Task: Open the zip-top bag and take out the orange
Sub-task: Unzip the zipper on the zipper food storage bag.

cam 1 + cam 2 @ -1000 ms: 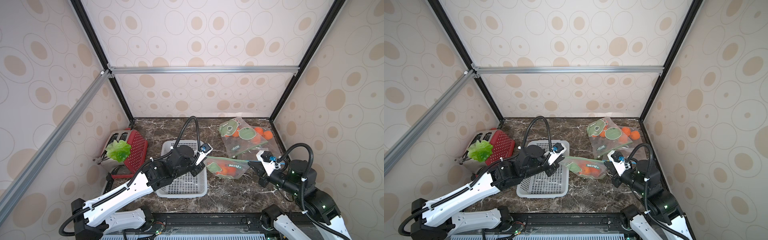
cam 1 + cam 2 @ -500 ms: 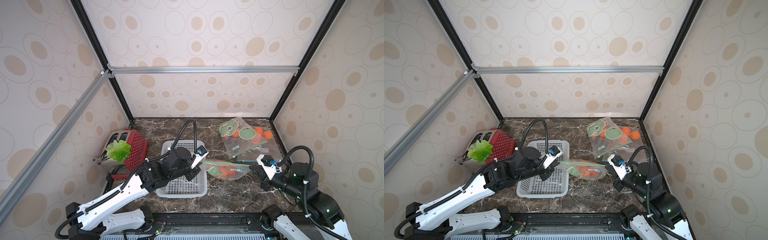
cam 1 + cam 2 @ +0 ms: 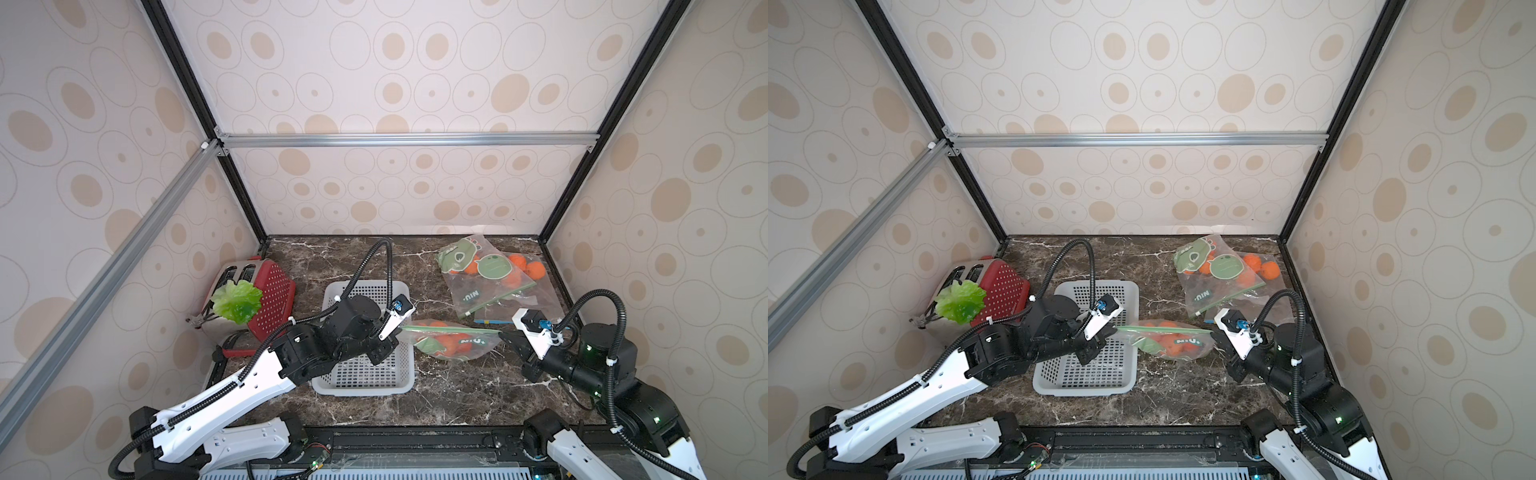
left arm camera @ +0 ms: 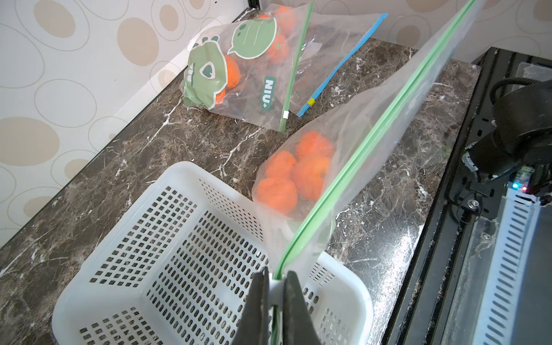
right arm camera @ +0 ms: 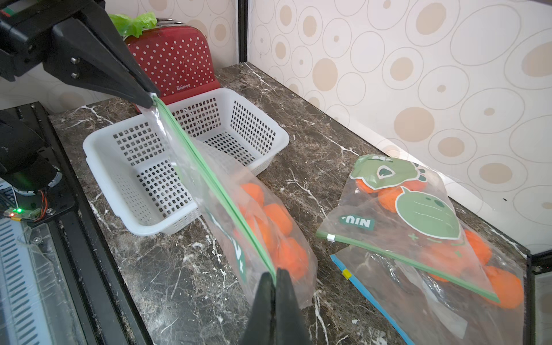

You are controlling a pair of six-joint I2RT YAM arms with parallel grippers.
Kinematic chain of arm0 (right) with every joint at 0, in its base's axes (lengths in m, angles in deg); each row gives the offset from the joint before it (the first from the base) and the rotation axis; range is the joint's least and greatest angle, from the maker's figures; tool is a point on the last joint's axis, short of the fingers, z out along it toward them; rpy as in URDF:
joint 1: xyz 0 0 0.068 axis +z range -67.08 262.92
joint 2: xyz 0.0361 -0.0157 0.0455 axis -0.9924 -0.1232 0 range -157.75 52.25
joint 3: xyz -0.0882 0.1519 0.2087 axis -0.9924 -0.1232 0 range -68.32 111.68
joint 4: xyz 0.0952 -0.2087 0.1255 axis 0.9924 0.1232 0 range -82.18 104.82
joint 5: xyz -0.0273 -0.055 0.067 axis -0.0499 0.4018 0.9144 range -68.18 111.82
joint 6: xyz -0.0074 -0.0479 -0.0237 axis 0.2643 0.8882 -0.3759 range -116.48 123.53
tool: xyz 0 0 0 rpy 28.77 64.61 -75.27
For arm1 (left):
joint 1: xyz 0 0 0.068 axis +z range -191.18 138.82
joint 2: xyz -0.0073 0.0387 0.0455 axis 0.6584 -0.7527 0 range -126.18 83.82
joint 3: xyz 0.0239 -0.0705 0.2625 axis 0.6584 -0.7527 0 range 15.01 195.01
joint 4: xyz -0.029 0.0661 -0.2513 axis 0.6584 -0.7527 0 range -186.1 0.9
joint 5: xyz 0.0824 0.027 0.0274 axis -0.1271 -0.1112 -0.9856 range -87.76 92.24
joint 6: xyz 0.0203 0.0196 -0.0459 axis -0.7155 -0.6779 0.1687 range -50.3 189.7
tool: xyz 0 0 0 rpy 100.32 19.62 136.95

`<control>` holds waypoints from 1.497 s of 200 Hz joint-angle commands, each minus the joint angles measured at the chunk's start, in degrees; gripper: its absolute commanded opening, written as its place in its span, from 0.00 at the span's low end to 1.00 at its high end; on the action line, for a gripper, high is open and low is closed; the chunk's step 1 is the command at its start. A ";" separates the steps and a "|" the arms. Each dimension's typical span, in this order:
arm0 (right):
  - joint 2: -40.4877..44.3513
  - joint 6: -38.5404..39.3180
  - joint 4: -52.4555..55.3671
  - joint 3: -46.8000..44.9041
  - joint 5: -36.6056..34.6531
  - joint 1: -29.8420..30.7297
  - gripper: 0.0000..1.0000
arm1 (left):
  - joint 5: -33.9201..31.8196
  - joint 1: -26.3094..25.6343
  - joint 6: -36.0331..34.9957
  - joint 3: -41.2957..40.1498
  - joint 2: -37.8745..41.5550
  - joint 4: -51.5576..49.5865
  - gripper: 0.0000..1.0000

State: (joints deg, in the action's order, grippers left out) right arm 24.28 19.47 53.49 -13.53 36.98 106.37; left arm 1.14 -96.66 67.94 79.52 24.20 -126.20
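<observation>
Top views show three clear plastic zip-top bags; one green-zippered bag (image 3: 451,345) hangs between left and right jaws (each clamped on an end), its oranges (image 4: 277,191) overlapping, uncountable.

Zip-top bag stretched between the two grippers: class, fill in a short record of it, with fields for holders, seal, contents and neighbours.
Item: zip-top bag
Left end: pinched by the left gripper, jaws shut on it
Right end: pinched by the right gripper, jaws shut on it
Seal: green strip, looks closed along its length
Contents: oranges, several, inside the bag
Beside it: white basket
Behind it: second bag of oranges, lying flat, not held
</observation>
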 commanded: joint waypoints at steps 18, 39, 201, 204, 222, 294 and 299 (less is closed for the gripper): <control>1.24 0.89 1.56 2.47 -4.88 -0.59 0.00 | -3.48 2.37 -1.37 0.26 1.34 -9.64 0.00; 1.32 1.18 2.02 2.60 -4.77 -0.59 0.00 | -3.47 2.44 -1.58 0.18 1.68 -10.26 0.00; 1.06 -4.83 11.78 6.00 14.75 -0.59 0.62 | 5.73 2.31 -5.48 -4.86 2.15 -1.70 0.00; 0.48 -5.24 11.28 5.69 15.37 -0.59 0.61 | 5.92 2.31 -5.50 -5.03 2.26 -1.43 0.00; -4.18 -8.74 6.38 2.99 21.46 -0.60 0.55 | 7.40 2.31 -5.36 -5.53 2.62 -0.20 0.00; -16.35 -12.32 -6.19 -0.51 26.21 2.51 0.51 | 9.97 2.31 -5.10 -6.15 3.41 0.30 0.00; -16.87 -12.29 -6.21 -0.38 26.16 3.14 0.51 | 10.05 2.31 -5.10 -6.09 3.39 0.30 0.00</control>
State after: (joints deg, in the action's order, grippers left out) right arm 9.03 7.40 49.97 -15.17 60.78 107.24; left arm 9.84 -94.78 63.92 73.44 26.32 -126.79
